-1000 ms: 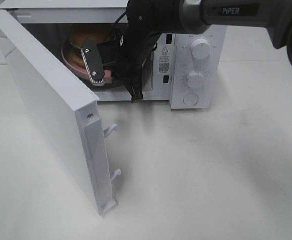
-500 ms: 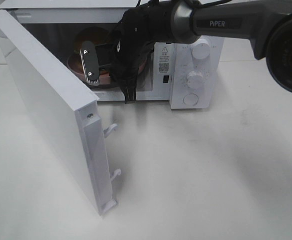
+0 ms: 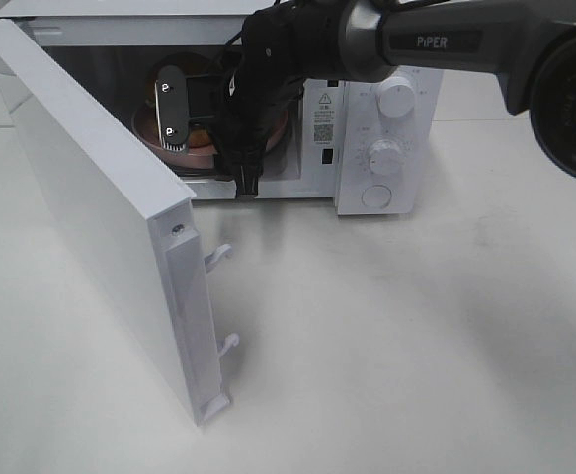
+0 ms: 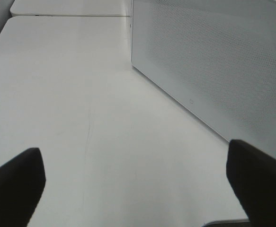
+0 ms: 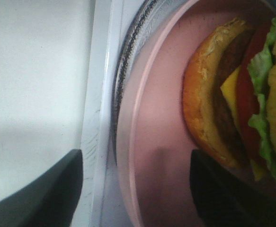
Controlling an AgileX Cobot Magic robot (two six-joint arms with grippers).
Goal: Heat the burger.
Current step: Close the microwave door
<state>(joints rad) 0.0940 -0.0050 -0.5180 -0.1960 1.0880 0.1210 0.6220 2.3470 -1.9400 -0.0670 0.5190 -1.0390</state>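
Right pincer (image 5: 135, 158) open astride the rim of the pink plate (image 5: 161, 118) inside the microwave (image 3: 386, 148), burger (image 5: 237, 94) upright just ahead, off to one side, well away from the left pincer (image 4: 133, 146)

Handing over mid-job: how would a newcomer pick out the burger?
Find the white microwave with its door swung open. Inside lies a flat pink plate, and the burger sits on it. Unlike the plate it stands tall: golden bun, green lettuce, yellow cheese, dark patty.
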